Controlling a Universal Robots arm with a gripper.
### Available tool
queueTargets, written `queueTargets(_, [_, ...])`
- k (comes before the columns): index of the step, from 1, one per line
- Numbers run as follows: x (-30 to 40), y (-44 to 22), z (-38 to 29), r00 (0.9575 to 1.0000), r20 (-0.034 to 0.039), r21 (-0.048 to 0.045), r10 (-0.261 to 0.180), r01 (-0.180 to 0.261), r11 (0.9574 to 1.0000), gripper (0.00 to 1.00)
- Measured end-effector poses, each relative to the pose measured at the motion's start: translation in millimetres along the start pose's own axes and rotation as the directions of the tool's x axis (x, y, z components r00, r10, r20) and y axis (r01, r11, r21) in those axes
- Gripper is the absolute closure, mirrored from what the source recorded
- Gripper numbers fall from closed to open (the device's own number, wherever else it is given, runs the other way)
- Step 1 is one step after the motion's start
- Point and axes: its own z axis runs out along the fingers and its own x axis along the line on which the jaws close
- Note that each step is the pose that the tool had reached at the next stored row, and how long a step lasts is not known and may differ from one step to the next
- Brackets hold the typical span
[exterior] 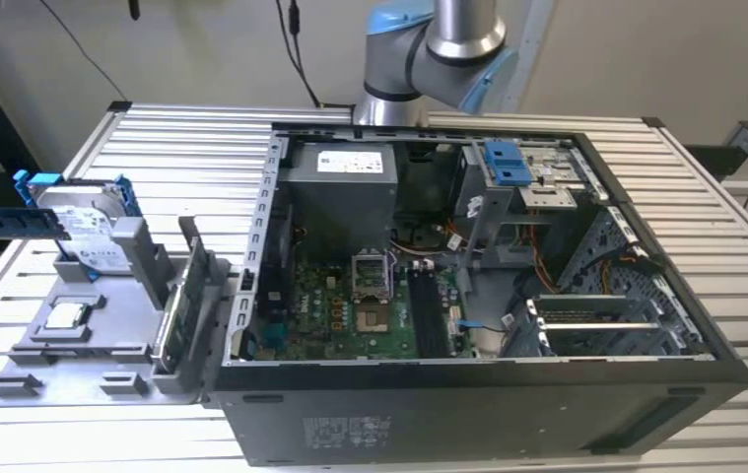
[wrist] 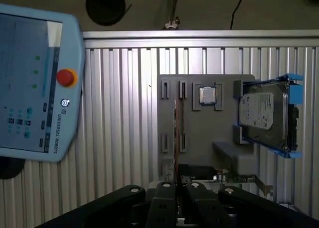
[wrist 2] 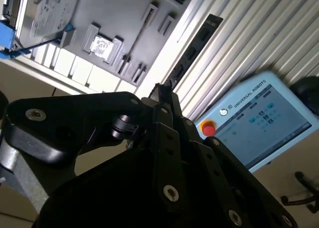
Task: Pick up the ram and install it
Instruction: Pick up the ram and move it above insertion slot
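Site: a slatted metal tabletop (exterior: pixel 176 148) carrying an open computer case (exterior: pixel 479 424) and, to the exterior view's left of it, a grey fixture tray (exterior: pixel 91 345). The arm (exterior: pixel 433 39) rises behind the case.

Item under task: the ram (wrist: pixel 175 128) is already picked up. It is held in the claw's fingertips, up off the tray, showing as a thin line in the first wrist view (wrist 2: pixel 135 38). The processor chip (wrist: pixel 208 96) sits in the tray, and the hard drive (wrist: pixel 264 115) in its blue carrier lies beyond the chip.

Relation noted: the ram lies ahead of the claw (wrist: pixel 178 188), held by it. Its long axis runs away from the claw tip, roughly in line with it, the near end closest.

Claw condition: in the second wrist view the claw (wrist 2: pixel 162 91) has its fingers drawn together at the tip. It appears closed and grips the ram by its near end.
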Motion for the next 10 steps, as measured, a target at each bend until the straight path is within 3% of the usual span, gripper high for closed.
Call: queueTargets(10, [-0.6, -17.7, -0.3, 1.0, -0.0001, -0.0034, 0.0, 0.0, 1.0, 0.86])
